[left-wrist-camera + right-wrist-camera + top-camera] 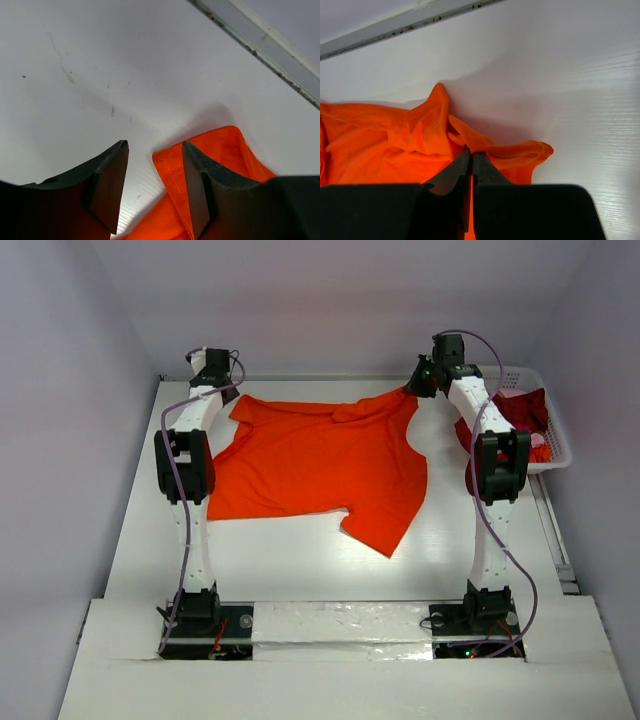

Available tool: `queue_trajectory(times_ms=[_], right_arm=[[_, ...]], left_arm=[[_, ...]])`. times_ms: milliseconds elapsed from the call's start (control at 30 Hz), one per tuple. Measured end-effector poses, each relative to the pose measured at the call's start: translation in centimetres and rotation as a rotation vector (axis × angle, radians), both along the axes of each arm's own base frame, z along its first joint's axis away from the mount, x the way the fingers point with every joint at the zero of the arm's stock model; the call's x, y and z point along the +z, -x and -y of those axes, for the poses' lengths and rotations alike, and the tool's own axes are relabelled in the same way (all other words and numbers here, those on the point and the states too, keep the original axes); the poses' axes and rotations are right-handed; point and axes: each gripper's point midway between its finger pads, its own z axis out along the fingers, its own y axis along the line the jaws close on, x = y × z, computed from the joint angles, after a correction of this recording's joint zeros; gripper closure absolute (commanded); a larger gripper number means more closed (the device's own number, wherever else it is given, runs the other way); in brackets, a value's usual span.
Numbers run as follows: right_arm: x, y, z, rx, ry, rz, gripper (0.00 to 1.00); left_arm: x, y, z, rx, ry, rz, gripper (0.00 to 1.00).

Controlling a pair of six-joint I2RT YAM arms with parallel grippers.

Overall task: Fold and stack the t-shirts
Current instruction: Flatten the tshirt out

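Note:
A bright orange t-shirt (320,465) lies spread on the white table (290,560), one sleeve hanging toward the near side. My right gripper (412,390) is shut on the shirt's far right corner; the right wrist view shows bunched orange cloth (420,132) pinched between the closed fingers (471,155). My left gripper (232,395) is open over the shirt's far left corner; the left wrist view shows the hemmed edge (172,165) between the fingers (155,150), partly below the right finger. Dark crimson shirts (520,415) lie in the basket.
A white lattice basket (555,435) stands at the far right edge of the table. A metal strip along the back wall (270,42) runs close behind both grippers. Bare table lies in front of the shirt.

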Motion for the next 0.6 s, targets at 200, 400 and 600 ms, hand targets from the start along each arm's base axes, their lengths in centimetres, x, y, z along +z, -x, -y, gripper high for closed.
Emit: queue_trajectory(times_ms=[200, 400, 600], right_arm=[[0.1, 0.0, -0.1, 0.003, -0.003, 0.002, 1.0], [0.1, 0.0, -0.1, 0.003, -0.003, 0.002, 1.0], [0.1, 0.0, -0.1, 0.003, -0.003, 0.002, 1.0]], left_arm=[[-2.5, 0.6, -0.1, -0.039, 0.104, -0.033, 0.44], [-3.6, 0.6, 0.6, -0.084, 0.184, -0.028, 0.48], [-4.3, 0.4, 2.4, -0.154, 0.285, -0.02, 0.53]])
